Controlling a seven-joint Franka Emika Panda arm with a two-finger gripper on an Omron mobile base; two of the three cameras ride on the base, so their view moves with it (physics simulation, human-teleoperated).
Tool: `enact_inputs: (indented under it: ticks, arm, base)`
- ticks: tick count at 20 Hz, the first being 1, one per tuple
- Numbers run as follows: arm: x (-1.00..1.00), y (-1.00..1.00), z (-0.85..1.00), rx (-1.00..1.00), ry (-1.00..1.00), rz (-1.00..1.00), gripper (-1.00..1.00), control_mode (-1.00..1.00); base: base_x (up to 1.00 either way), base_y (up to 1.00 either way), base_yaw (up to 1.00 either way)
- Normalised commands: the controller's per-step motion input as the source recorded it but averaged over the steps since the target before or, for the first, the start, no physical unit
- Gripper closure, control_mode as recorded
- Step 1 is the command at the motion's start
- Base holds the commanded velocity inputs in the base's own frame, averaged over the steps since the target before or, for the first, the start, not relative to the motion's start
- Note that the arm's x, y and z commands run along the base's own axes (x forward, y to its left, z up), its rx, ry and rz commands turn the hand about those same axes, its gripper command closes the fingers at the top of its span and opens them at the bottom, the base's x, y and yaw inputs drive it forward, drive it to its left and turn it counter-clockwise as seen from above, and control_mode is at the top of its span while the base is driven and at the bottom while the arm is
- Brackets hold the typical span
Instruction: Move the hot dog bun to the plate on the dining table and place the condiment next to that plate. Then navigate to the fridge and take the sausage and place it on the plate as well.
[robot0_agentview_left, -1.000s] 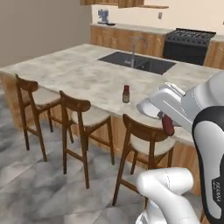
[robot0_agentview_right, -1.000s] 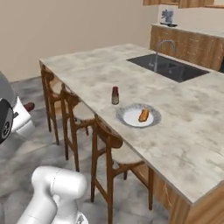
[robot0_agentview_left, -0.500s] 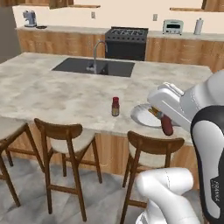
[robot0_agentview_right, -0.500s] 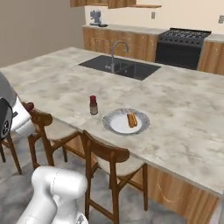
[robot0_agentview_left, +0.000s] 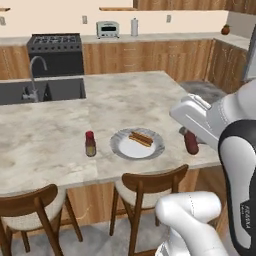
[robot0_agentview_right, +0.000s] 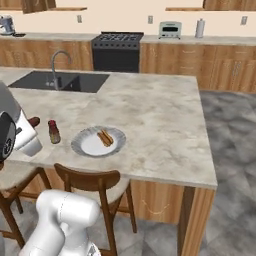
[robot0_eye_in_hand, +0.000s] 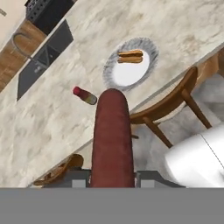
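So here's where we're at: our gripper (robot0_eye_in_hand: 112, 177) is clamped on the sausage (robot0_eye_in_hand: 112, 138), which runs straight up between the two fingertips in the hand view, with a finger pressed against each side of its lower end. In the left base view we can see the sausage (robot0_agentview_left: 191, 142) hanging out below the white hand, at the near right edge of the dining table (robot0_agentview_left: 135, 95). In the right base view just a dark red tip of it (robot0_agentview_right: 33, 121) pokes out past the arm on the left.

The plate (robot0_agentview_left: 121, 147) sits on the table near the front edge and holds one thing, the hot dog bun (robot0_agentview_left: 141, 138), lying off-centre toward the far right part of the plate. From the hand camera the plate (robot0_eye_in_hand: 114, 76) is well ahead of the sausage tip, apart from it, so we're holding the sausage up and clear of it. The condiment (robot0_agentview_left: 90, 144) stands upright on the table just beside the plate on its left, not touching it.

Count time: one plate, one bun, one bottle, one sausage. We also see two wooden chairs (robot0_agentview_left: 148, 186) tucked under the near edge of the table, one sink (robot0_agentview_left: 42, 90) with a tap set into the tabletop, and one black stove (robot0_agentview_left: 55, 52) plus one toaster (robot0_agentview_left: 107, 29) along the back counter
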Motion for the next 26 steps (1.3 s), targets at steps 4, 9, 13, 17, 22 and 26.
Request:
enact_inputs:
  ticks: [4,9,13,17,22,26]
  arm:
    - [0.0,0.0,0.0,0.0,0.0,0.0,1.0,1.0]
    - [0.8,0.17,-0.2,0.02,0.12,-0.29,1.0,-1.0]
    - [1.0,-0.07,-0.43,0.13,0.21,-0.18,1.0,-1.0]
    - [0.87,-0.14,-0.58,0.05,0.19,-0.04,1.0,-1.0]
    - [0.7,0.0,-0.64,-0.06,0.14,0.0,1.0,-1.0]
    - [0.94,0.02,-0.46,-0.02,0.12,0.0,1.0,-1.0]
  base:
    - [1.0,0.45,-0.51]
    - [0.2,0.08,-0.09]
    - [0.0,0.0,0.0]
    - [0.0,0.0,0.0]
    - [0.0,0.0,0.0]
    - [0.0,0.0,0.0]
